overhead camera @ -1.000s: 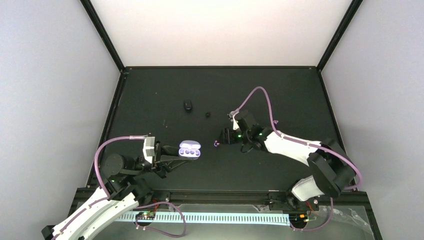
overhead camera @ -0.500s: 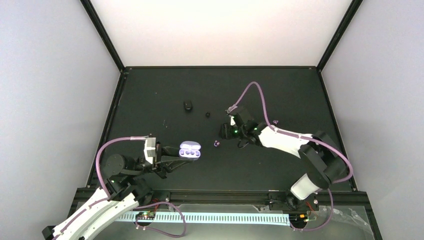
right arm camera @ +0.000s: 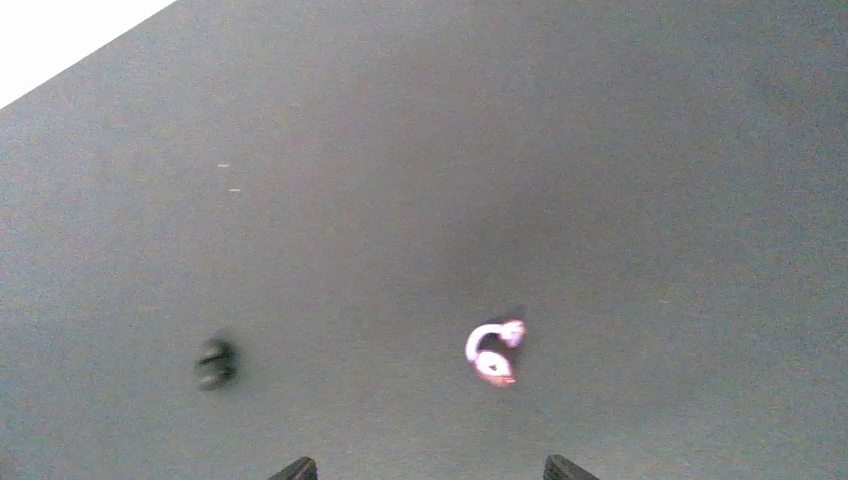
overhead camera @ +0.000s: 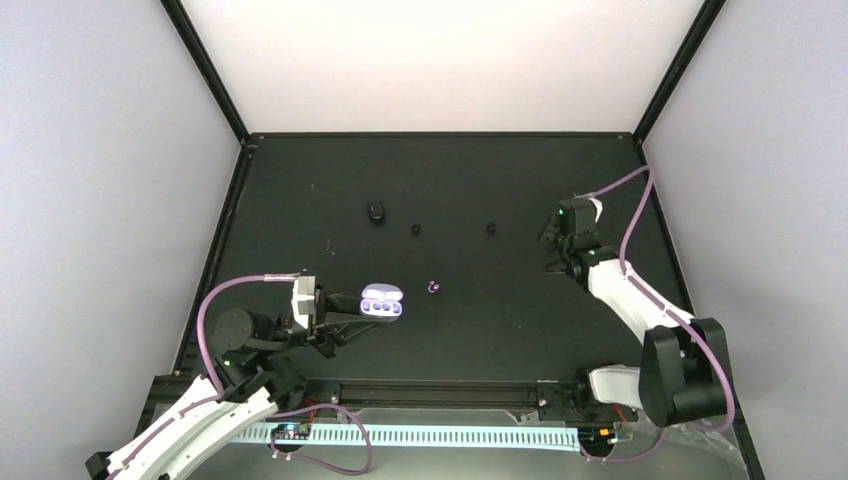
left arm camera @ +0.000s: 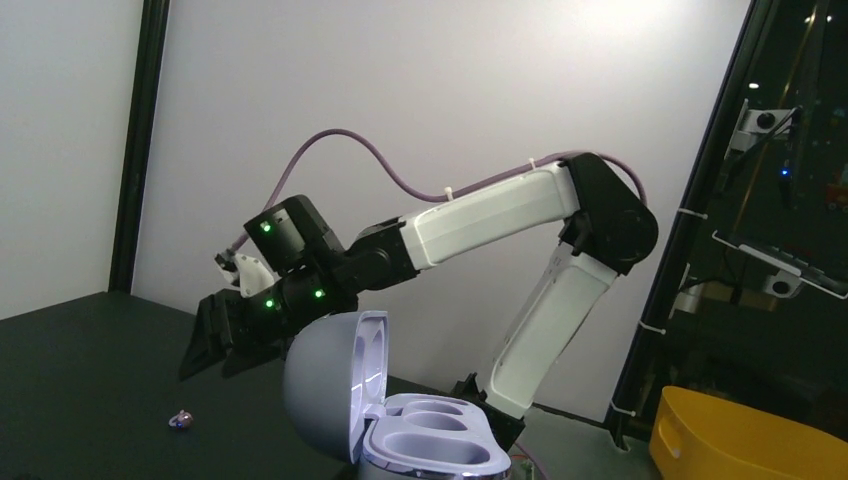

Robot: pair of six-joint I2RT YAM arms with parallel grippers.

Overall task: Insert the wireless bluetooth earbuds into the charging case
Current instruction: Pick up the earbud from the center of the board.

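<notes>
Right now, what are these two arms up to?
The left gripper is shut on the open charging case near the front of the table; its wells look empty. The right gripper is open, holding nothing, over the right side. A purple-and-white earbud lies loose just right of the case, and two black earbuds lie farther back.

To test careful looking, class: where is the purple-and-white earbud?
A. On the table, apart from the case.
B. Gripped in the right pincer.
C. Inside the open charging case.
A: the purple-and-white earbud lies bare on the table, a gap between it and the open charging case in the left pincer.
</notes>
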